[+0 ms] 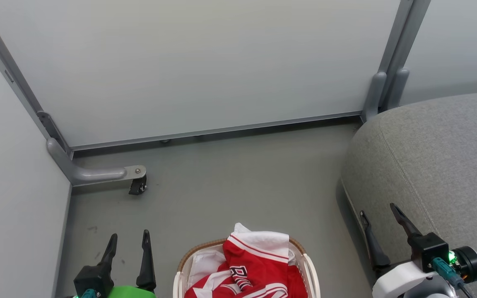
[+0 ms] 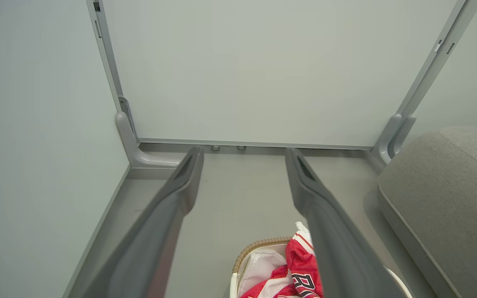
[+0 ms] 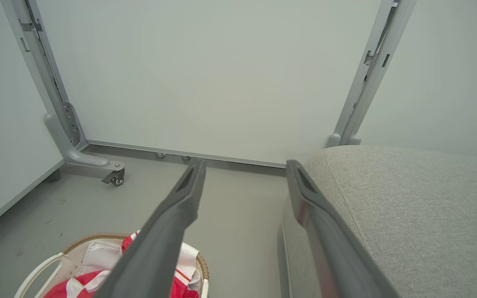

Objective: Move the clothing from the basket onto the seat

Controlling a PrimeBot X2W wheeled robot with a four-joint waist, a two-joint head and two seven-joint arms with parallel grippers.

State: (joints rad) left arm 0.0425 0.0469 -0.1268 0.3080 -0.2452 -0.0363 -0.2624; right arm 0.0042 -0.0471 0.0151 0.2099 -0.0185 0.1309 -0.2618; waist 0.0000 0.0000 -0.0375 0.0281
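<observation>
Red clothing [image 1: 251, 269] with white panels and block lettering is heaped in the white basket [image 1: 179, 276] with a brown woven rim, on the floor at the bottom centre of the head view. The large grey seat [image 1: 437, 157] stands to the right. My left gripper [image 1: 129, 240] hangs open left of the basket, nothing between its fingers. My right gripper [image 1: 378, 210] is open over the seat's left edge, holding nothing. The left wrist view shows the clothing [image 2: 300, 269], the basket [image 2: 259, 245] and the seat [image 2: 445, 194]. The right wrist view shows the basket [image 3: 93, 238] and the seat [image 3: 408, 207].
Pale partition panels [image 1: 189, 62] on grey metal posts close off the back and left. A grey foot with a black caster [image 1: 139, 185] juts onto the floor at the left. Grey floor [image 1: 242, 182] lies between the basket, the panels and the seat.
</observation>
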